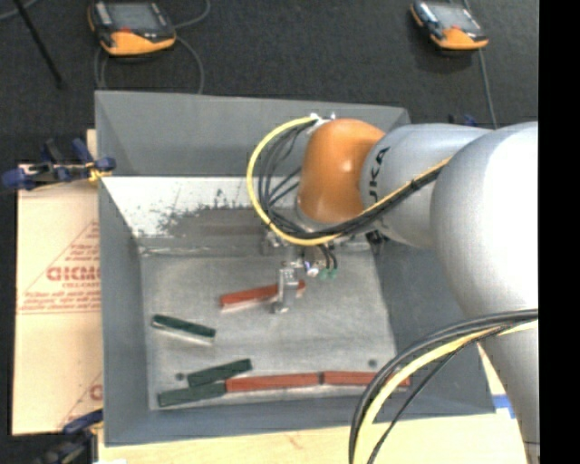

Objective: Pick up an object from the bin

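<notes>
Red bar point(246, 297) lies left-to-right, its right end under the pincer point(288, 294), whose state I cannot tell.

The floor point(272, 54) is dark and rough, like carpet. On it, at the far left, lies an orange and black box point(131, 25). A second box point(449, 23) just like it lies far right.

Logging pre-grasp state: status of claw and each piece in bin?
claw: low over mid-bin, at the right end of the middle red bar; hold not discernible.
middle red bar: lying mid-bin, right end at the claw.
lone green bar: lying flat, left side.
green pair: lying together, view's lower left.
lower red bars: end to end along the view's lower wall.
</notes>
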You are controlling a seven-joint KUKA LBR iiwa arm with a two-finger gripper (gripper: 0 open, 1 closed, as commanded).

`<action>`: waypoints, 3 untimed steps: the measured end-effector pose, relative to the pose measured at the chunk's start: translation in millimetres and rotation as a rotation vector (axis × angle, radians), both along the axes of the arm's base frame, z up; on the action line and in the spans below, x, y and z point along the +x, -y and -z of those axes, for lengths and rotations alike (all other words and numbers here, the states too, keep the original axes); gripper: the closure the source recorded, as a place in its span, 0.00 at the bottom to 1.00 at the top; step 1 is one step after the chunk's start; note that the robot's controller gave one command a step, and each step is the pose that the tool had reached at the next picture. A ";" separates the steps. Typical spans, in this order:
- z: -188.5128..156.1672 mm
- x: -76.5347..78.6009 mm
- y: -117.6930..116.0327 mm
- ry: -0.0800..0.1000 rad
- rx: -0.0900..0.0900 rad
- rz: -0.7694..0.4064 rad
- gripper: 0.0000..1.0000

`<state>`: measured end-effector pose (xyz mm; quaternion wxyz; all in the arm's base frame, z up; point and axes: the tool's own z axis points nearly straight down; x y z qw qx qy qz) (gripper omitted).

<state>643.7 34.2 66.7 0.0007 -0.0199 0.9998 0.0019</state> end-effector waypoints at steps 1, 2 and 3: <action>-4.7 1.4 4.2 0.005 -0.003 0.003 1.00; -4.9 10.7 -4.8 0.007 -0.005 -0.332 1.00; -4.5 -26.7 51.8 0.002 -0.007 -0.665 1.00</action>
